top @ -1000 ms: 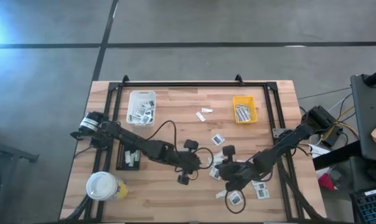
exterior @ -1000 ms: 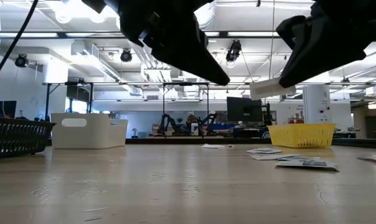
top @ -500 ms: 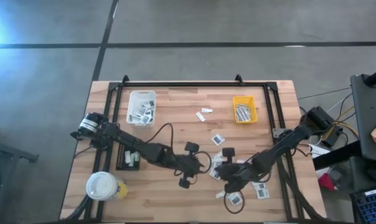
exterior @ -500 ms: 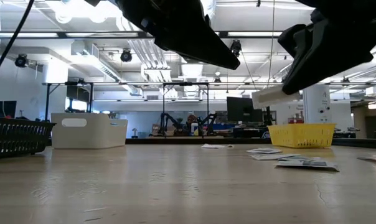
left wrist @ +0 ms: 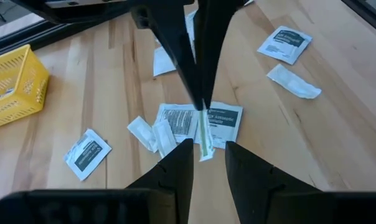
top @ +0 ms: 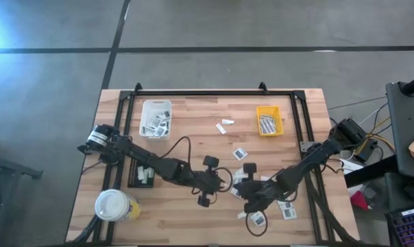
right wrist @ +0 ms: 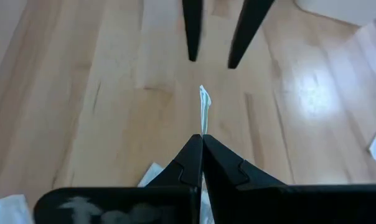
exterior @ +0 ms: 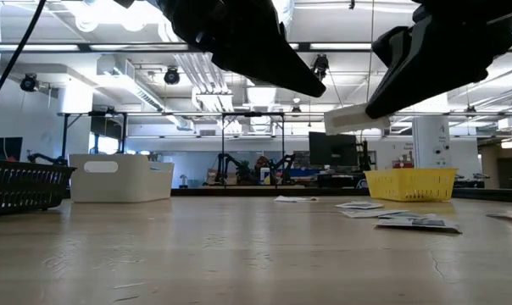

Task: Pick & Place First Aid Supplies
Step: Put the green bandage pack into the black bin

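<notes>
Right gripper (right wrist: 200, 144) pinched on thin white strip packet (right wrist: 204, 109), lifted off table (top: 193, 123) near front centre, edge-on. Left gripper (left wrist: 208, 152) faces it, fingers apart, straddling the strip's far end without touching. Loose first aid packets (left wrist: 197, 121) lie scattered beneath and right of centre. Few loose packets between grippers and back edge. White bin (top: 156, 118) back left holds packets; yellow bin (top: 269, 121) back right holds striped strips; black tray (top: 144, 174) left holds few white pieces. Cup (top: 114, 204) front left corner.

White packets (left wrist: 197, 123) are showing dark grey printed patches on the pale striped wooden desk (top: 193, 130) (one yellow tray (top: 269, 121), one white tray (top: 156, 117), one black tray (top: 142, 175)).
</notes>
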`<state>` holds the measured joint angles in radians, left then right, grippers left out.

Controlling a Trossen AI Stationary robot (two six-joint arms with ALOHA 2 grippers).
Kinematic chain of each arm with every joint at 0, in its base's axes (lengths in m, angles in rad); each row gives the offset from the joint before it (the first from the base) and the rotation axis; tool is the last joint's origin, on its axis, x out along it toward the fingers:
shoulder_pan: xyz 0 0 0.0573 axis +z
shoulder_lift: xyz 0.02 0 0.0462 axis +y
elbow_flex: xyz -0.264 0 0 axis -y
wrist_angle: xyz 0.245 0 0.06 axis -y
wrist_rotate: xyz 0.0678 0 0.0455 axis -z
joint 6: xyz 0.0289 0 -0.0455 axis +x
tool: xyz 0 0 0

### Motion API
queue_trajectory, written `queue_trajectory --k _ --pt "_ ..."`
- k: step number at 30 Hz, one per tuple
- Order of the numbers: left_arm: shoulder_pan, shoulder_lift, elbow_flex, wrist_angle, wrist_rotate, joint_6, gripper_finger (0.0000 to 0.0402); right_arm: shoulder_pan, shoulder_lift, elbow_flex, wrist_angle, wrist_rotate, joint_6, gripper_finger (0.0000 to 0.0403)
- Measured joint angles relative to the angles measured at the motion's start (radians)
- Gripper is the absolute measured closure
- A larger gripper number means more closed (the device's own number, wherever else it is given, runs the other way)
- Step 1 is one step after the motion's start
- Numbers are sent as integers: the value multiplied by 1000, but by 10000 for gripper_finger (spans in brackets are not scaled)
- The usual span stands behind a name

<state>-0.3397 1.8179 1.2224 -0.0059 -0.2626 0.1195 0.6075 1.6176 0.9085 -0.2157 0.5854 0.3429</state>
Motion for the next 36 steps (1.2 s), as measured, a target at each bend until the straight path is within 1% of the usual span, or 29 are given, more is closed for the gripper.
queue_trajectory --k 2,11,17,26,30,36 --pt "0 0 0 1 0 7 298 -6 0 0 10 17 -11 394" --pt "0 0 0 6 -2 17 298 -35 -5 0 54 20 -29 394" --pt "1 0 0 6 -47 17 298 -44 -6 0 113 20 -61 394" --pt "2 0 0 6 -50 10 300 -45 -14 0 144 19 -58 394" --pt "2 0 -1 6 -50 2 318 -45 -14 0 144 19 -56 394" --pt "2 0 -1 5 -50 2 376 -45 -14 0 144 19 -55 394"
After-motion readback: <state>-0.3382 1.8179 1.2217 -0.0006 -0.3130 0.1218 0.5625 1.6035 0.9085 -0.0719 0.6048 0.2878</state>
